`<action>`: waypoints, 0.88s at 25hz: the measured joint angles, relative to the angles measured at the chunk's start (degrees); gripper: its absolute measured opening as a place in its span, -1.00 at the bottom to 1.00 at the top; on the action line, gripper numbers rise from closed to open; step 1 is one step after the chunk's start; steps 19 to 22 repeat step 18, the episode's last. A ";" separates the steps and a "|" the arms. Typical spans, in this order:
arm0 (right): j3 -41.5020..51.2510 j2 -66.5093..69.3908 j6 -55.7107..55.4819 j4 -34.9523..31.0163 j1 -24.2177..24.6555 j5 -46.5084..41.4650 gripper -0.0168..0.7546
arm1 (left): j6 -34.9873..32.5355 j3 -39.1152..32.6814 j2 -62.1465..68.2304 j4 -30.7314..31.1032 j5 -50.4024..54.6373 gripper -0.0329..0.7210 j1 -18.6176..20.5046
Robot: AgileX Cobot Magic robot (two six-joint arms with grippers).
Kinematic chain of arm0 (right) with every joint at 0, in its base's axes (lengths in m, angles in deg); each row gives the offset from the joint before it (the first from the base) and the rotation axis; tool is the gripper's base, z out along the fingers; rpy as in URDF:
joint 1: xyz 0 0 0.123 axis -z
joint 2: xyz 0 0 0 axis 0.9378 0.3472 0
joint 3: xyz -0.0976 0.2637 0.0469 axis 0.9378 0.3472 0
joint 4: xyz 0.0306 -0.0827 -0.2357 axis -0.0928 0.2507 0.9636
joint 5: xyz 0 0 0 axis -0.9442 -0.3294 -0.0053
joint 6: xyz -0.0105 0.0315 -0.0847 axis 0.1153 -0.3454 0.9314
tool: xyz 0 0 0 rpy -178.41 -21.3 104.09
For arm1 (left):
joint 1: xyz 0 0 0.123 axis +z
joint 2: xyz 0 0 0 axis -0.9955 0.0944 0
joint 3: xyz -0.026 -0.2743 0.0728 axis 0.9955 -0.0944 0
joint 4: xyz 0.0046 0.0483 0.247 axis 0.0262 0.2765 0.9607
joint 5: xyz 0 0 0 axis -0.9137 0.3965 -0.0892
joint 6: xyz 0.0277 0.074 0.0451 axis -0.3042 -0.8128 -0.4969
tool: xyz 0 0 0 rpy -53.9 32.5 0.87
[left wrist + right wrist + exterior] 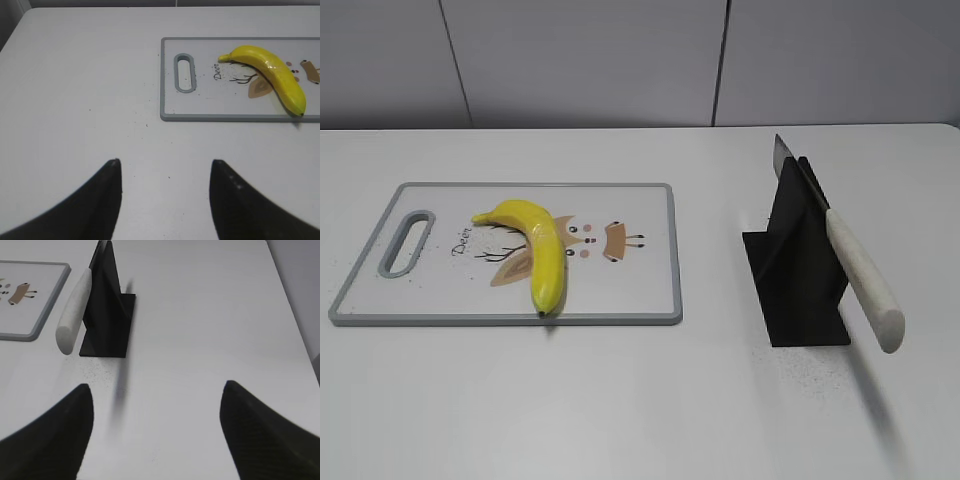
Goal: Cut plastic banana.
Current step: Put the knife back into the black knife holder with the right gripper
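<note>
Right gripper (155, 430) gapes wide and empty; ahead-left, knife (75, 310) unclaimed in stand (107, 315); plastic banana (542, 250) uncut.

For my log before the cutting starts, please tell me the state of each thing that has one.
plastic banana: whole, uncut, lying on the cutting board.
cutting board: flat on the table.
knife: resting tilted in the black stand, not held.
left hand: open, empty.
right hand: open, empty.
</note>
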 joint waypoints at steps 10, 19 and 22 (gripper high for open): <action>0.00 0.00 0.00 0.00 0.18 0.00 0.58 | 0.00 0.00 0.00 0.00 0.00 0.49 0.00; 0.00 0.00 0.04 -0.14 0.24 0.00 0.58 | 0.00 0.00 -2.21 -0.08 -0.01 0.49 0.00; 0.00 0.00 0.04 -0.14 0.24 0.00 0.58 | 0.00 0.00 -2.21 -0.08 -0.01 0.49 0.00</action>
